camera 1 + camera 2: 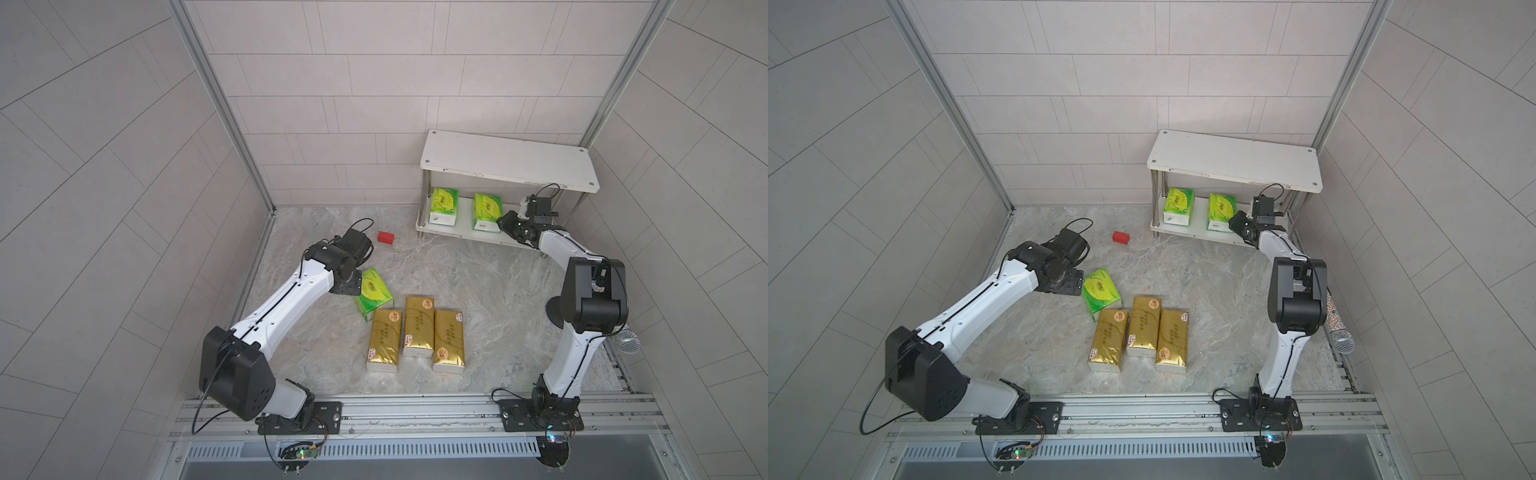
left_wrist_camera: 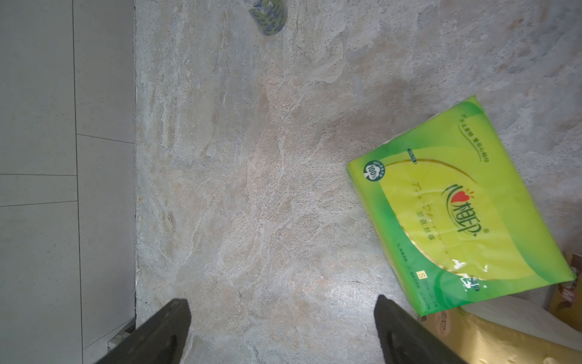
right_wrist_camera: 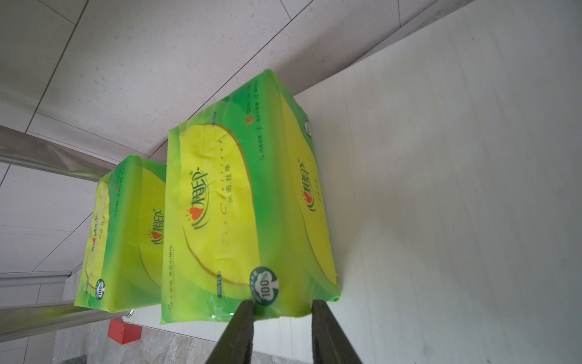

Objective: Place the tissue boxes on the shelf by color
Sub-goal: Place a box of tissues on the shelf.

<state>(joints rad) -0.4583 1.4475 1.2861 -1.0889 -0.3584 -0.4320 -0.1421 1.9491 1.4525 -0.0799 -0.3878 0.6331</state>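
Observation:
Three gold tissue boxes (image 1: 419, 326) lie side by side mid-table, and a green one (image 1: 374, 293) lies just behind them to the left. My left gripper (image 2: 283, 302) hovers open over bare table beside that green box (image 2: 456, 205), nothing between its fingers. The shelf (image 1: 511, 160) stands at the back right with a bare top board. Two green boxes (image 1: 444, 205) (image 1: 487, 212) stand on its lower board. My right gripper (image 3: 282, 302) reaches under the top board, slightly open at the right side of the right-hand green box (image 3: 245, 205).
A small red block (image 1: 385, 237) lies on the table left of the shelf. A microphone (image 1: 627, 340) lies at the right edge behind the right arm. A small green-patterned cylinder (image 2: 267, 15) shows in the left wrist view. Walls close in both sides.

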